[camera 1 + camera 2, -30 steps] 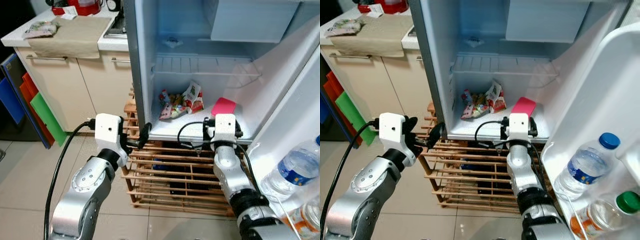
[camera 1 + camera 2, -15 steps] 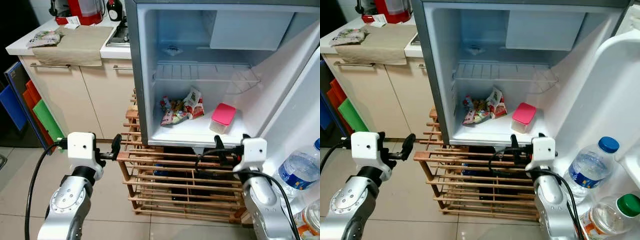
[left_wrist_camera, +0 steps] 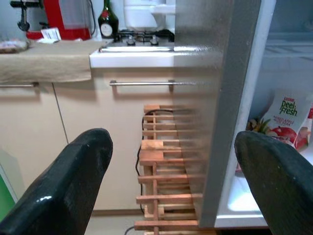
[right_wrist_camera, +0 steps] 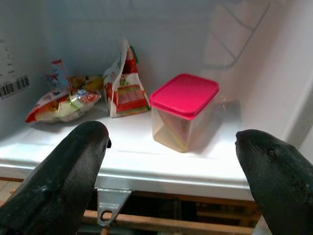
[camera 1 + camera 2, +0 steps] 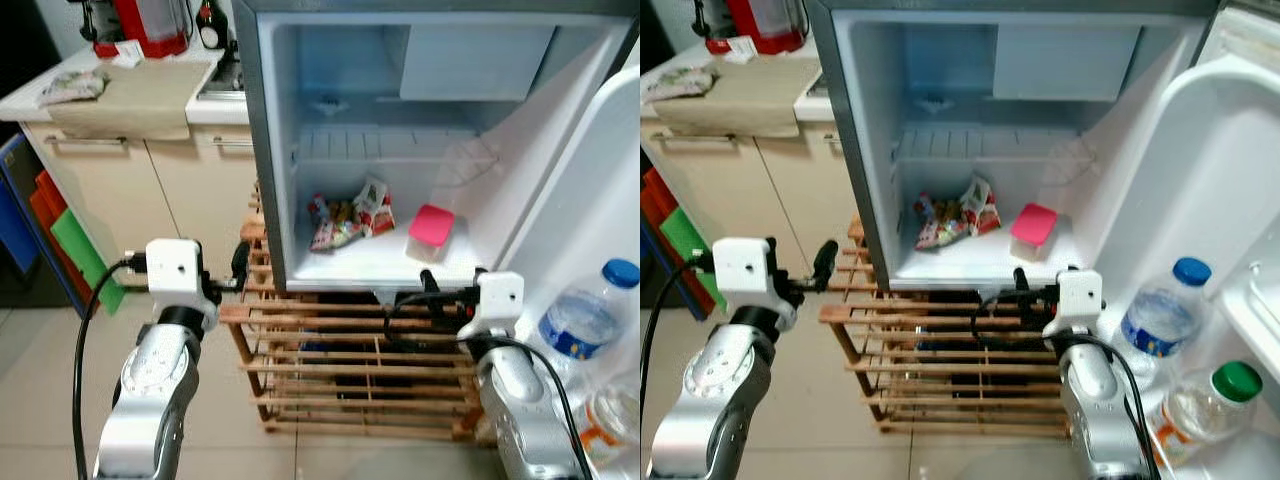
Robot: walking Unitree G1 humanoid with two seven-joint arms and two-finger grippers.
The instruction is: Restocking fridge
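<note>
The fridge (image 5: pixel 275 150) stands open. On its bottom shelf a clear container with a pink lid (image 5: pixel 430 232) (image 4: pixel 183 110) stands upright on the right. Colourful snack bags (image 5: pixel 345 215) (image 4: pixel 124 85) lie to its left. My right gripper (image 5: pixel 430 298) (image 4: pixel 168 147) hovers just outside the shelf's front edge, open and empty, facing the container. My left gripper (image 5: pixel 240 268) (image 3: pixel 171 152) is open and empty beside the fridge's left outer wall, level with the top of the wooden rack.
A wooden slatted rack (image 5: pixel 350 360) carries the fridge. The open door (image 5: pixel 600 200) at the right holds a blue-capped water bottle (image 5: pixel 585 320) and a green-capped bottle (image 5: pixel 1210 405). Kitchen cabinets and a counter (image 5: pixel 130 95) stand at the left, with coloured boards (image 5: pixel 75 245) leaning there.
My right gripper has drawn back out of the fridge, leaving the pink-lidded container on the shelf. The left gripper has moved away from the fridge's corner. The camera has shifted.
</note>
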